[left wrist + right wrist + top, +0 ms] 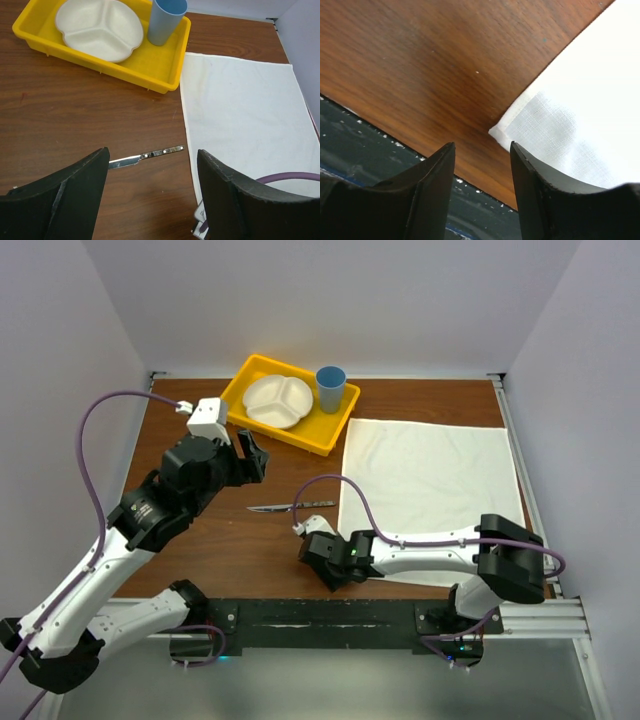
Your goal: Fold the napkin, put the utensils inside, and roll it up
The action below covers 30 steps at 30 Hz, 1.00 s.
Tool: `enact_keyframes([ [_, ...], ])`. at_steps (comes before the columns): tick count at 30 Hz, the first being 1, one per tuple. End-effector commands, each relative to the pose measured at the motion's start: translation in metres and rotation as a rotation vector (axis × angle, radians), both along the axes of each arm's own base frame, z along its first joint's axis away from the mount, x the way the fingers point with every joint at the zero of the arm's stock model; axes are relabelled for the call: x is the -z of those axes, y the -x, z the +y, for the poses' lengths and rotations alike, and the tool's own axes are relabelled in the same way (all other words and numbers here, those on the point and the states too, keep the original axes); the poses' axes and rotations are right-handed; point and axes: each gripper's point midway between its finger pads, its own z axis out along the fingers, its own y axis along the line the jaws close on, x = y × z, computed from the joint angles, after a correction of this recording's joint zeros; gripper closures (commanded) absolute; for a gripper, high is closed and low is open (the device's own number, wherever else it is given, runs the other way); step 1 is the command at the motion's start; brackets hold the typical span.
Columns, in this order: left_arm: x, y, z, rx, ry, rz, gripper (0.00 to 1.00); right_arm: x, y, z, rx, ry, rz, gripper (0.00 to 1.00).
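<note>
The white napkin [430, 485] lies spread flat on the right of the table; it also shows in the left wrist view [240, 115]. Its near left corner [520, 132] lies just ahead of my right gripper [481, 146], which is open, empty and low at the table's near edge [332, 575]. The knife [290, 506] lies flat on the wood just left of the napkin, with its shiny metal handle towards the napkin. My left gripper [255, 455] is open and empty, raised above the table behind the knife [145, 155], which shows between its fingertips [152, 152].
A yellow tray [330, 435] at the back holds a white divided plate [277, 400] and a blue cup [331, 388]. The dark frame [370, 145] runs along the table's near edge under my right gripper. White walls close in both sides.
</note>
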Motion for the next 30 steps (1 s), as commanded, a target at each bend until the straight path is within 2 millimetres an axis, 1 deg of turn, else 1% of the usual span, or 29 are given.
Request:
enact_keyframes([
  [1,-0.010,-0.007,-0.006,0.015,0.015,-0.045,0.24,0.008,-0.010,-0.011,0.014,0.018,-0.022,0.46],
  [2,-0.010,-0.008,-0.007,0.017,0.013,-0.044,0.24,0.008,-0.011,-0.012,0.022,0.006,-0.013,0.47],
  [3,-0.011,-0.008,-0.007,0.019,0.014,-0.046,0.24,0.010,-0.009,-0.009,0.018,-0.019,0.004,0.47],
  [4,-0.011,-0.007,-0.007,0.021,0.012,-0.046,0.24,0.014,-0.007,-0.011,0.017,-0.022,0.014,0.48],
  [7,-0.013,-0.007,-0.004,0.010,0.012,-0.053,0.24,0.021,-0.003,-0.005,0.006,-0.041,0.040,0.49],
  [10,-0.017,-0.009,-0.003,0.003,0.003,-0.061,0.23,0.033,-0.002,-0.004,-0.005,-0.010,0.054,0.52],
  [11,-0.024,-0.010,-0.004,0.005,0.007,-0.072,0.23,0.036,-0.003,-0.005,0.001,0.001,0.053,0.53],
  [12,-0.023,-0.011,-0.006,0.008,-0.001,-0.061,0.23,0.039,-0.003,-0.008,0.008,0.012,0.053,0.54],
  [13,-0.028,-0.012,-0.007,0.010,0.003,-0.067,0.23,0.039,-0.003,-0.010,0.017,0.017,0.051,0.59],
  [14,-0.030,-0.012,-0.007,0.012,0.003,-0.068,0.24,0.039,-0.004,-0.010,0.020,0.018,0.047,0.62],
  [15,-0.031,-0.013,-0.008,0.012,0.003,-0.068,0.24,0.038,-0.004,-0.013,0.026,0.022,0.044,0.64],
  [16,-0.033,-0.013,-0.009,0.016,0.007,-0.071,0.24,0.034,-0.006,-0.014,0.031,0.017,0.033,0.69],
  [18,-0.037,-0.014,-0.011,0.019,0.019,-0.078,0.24,0.029,-0.009,-0.018,0.036,0.024,0.008,0.73],
  [21,-0.035,-0.014,-0.012,0.022,0.025,-0.074,0.24,0.020,-0.013,-0.018,0.040,0.024,-0.015,0.79],
  [22,-0.033,-0.014,-0.013,0.024,0.025,-0.071,0.24,0.014,-0.016,-0.014,0.048,0.015,-0.023,0.82],
  [24,-0.031,-0.014,-0.013,0.025,0.026,-0.069,0.24,0.006,-0.019,-0.015,0.056,0.018,-0.041,0.86],
  [25,-0.028,-0.013,-0.013,0.027,0.021,-0.063,0.24,-0.001,-0.022,-0.012,0.063,0.005,-0.053,0.89],
  [27,-0.028,-0.011,-0.010,0.023,0.023,-0.068,0.24,-0.011,-0.025,-0.012,0.079,-0.006,-0.066,0.95],
  [29,-0.024,-0.010,-0.007,0.016,0.018,-0.067,0.24,-0.019,-0.029,-0.013,0.101,-0.019,-0.066,0.98],
  [30,-0.026,-0.009,-0.007,0.018,0.024,-0.075,0.24,-0.027,-0.032,-0.012,0.109,-0.038,-0.076,1.00],
])
